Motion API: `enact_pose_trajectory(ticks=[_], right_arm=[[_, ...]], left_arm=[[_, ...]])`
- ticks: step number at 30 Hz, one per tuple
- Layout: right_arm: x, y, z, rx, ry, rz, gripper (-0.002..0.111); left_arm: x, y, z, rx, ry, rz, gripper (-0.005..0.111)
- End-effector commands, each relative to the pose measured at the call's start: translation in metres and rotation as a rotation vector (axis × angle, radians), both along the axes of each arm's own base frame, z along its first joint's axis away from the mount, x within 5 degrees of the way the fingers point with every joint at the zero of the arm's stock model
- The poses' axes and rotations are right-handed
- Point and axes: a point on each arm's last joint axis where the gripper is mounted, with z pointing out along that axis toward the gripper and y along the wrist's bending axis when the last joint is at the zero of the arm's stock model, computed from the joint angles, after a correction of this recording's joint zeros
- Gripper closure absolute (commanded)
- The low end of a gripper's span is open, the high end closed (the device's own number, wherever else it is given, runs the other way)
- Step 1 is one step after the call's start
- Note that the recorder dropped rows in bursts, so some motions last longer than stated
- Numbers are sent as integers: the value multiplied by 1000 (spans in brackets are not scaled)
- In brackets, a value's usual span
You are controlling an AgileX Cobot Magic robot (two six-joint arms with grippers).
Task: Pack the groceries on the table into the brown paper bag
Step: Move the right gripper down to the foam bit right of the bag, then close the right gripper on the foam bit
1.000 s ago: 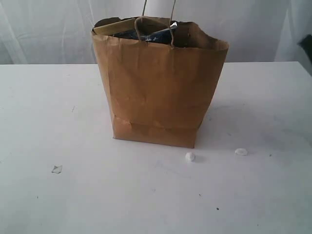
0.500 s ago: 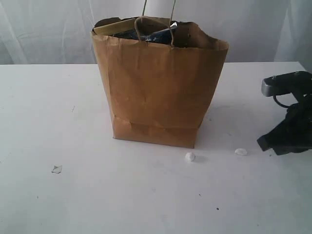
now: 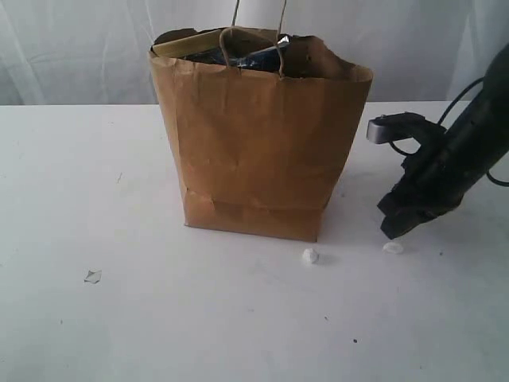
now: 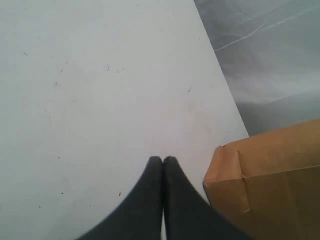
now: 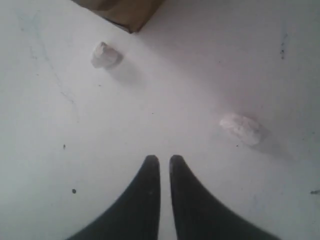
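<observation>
**Two hands are hovering low beside the brown paper bag**

One brown paper bag is standing upright near the middle of the white desk, its ragged rim gaping and its twisted handles rising above it. The long dark-blue packet is showing just over the rim, inside the bag, with a flat tan edge lying beside it that is too hidden to name. No other groceries are lying out on the desk.

The right hand is reaching down at a slant to the right of the bag, its tip hanging just above the desk. Its fingers are standing a thin slit apart and are gripping nothing. One white crumb is lying just beside that tip, and a second crumb is sitting near the bag's front corner, the two well apart from each other. A small pale scrap is resting far off on the left side of the desk.

The left hand is closed, its fingertips pressing together with nothing held, and it is hanging over bare desk with a lower corner of the bag just beside it.
</observation>
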Motion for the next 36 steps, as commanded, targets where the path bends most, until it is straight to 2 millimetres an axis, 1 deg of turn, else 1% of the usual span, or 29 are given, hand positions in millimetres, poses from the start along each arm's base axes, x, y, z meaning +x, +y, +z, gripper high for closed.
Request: enact_pose_trajectory(ticks=[1, 3, 5, 8, 10, 15, 19, 21, 23, 26, 28, 30, 31, 33, 34, 36], right_arm=[[10, -3, -9, -35, -70, 30, 76], [17, -5, -13, -60, -122, 16, 66], [22, -8, -16, -91, -164, 14, 63], [29, -10, -20, -122, -222, 6, 63], [30, -10, -25, -121, -215, 2, 63], [28, 2, -40, -105, -148, 33, 63], [27, 9, -45, -130, -147, 78, 63], [28, 10, -50, -147, -146, 102, 63], [29, 6, -55, -187, -150, 140, 63], [28, 4, -55, -201, -130, 111, 64], [26, 4, -56, -206, -110, 128, 69], [24, 2, -56, -224, -87, 152, 83], [22, 1, -57, -233, -74, 165, 93], [20, 1, -56, -231, -54, 152, 103], [20, 1, -54, -229, -50, 134, 106], [18, 1, -41, -223, -57, 92, 108]], left_arm=[[0, -1, -1, -10, -1, -7, 107], [0, -1, -1, -10, -1, -7, 107], [0, -1, -1, -10, -1, -7, 107], [0, -1, -1, -10, -1, -7, 107], [0, -1, -1, -10, -1, -7, 107], [0, -1, -1, -10, -1, -7, 107], [0, -1, -1, -10, -1, -7, 107], [0, -1, -1, -10, -1, -7, 107], [0, -1, -1, -10, -1, -7, 107], [0, -1, -1, -10, -1, -7, 107], [0, -1, -1, -10, -1, -7, 107], [0, -1, -1, -10, -1, -7, 107], [0, -1, -1, -10, -1, -7, 107], [0, -1, -1, -10, -1, -7, 107], [0, -1, -1, -10, -1, -7, 107], [0, -1, -1, -10, -1, -7, 107]])
